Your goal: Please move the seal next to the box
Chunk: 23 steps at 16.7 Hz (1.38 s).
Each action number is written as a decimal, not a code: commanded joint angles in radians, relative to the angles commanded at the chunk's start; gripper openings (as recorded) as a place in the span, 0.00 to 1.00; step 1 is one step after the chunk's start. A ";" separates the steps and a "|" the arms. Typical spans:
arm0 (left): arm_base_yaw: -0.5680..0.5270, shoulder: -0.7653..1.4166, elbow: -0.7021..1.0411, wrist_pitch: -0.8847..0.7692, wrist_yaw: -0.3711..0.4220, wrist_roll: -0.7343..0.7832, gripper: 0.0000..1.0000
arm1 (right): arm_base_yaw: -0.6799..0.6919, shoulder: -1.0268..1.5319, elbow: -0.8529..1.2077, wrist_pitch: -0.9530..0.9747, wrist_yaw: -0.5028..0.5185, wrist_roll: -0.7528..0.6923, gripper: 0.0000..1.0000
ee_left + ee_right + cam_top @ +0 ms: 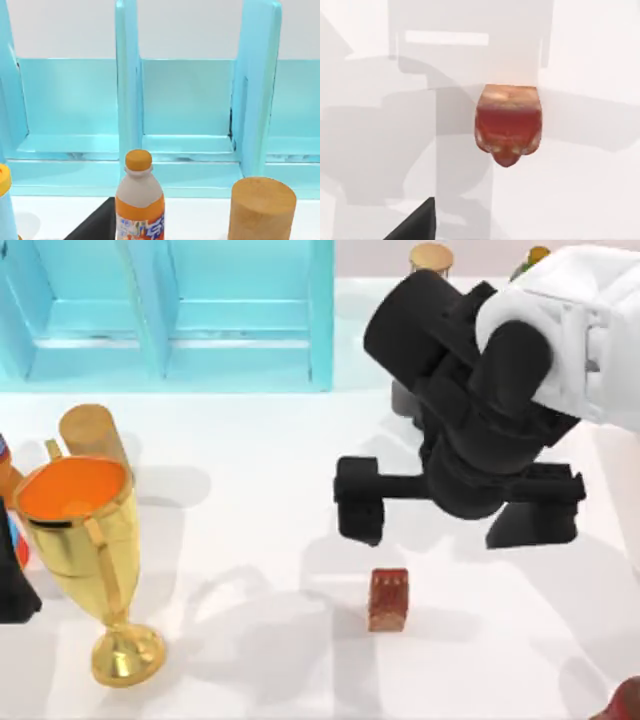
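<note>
The seal (pixel 388 599) is a small glossy reddish-brown block standing alone on the white table (pixel 260 640), right of centre near the front. In the right wrist view the seal (pixel 508 124) sits in the middle, seen from above, with bare table on all sides. My right gripper (pixel 446 525) hangs over the table just behind the seal, open, its two black fingers (pixel 358 508) spread wide and holding nothing. My left arm (pixel 14 585) is parked at the table's left edge. The box is at the back left.
A gold trophy (pixel 85 540) with an orange bowl stands front left, a wooden cylinder (pixel 90 432) behind it. An orange-capped bottle (pixel 139 200) stands beside the cylinder (pixel 262 209). The light-blue box (pixel 165 310) fills the back left. A dark reddish shape (pixel 626 702) shows at the front right corner.
</note>
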 joint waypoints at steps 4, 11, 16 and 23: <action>0.000 0.000 0.000 0.000 0.000 0.000 1.00 | 0.032 0.196 0.189 -0.128 -0.012 0.060 1.00; 0.000 0.000 0.000 0.000 0.000 0.000 1.00 | 0.030 0.236 0.224 -0.153 -0.015 0.071 1.00; 0.000 0.000 0.000 0.000 0.000 0.000 1.00 | 0.034 0.269 0.137 -0.038 -0.015 0.070 1.00; 0.000 0.000 0.000 0.000 0.000 0.000 1.00 | 0.038 0.340 -0.034 0.206 -0.015 0.076 1.00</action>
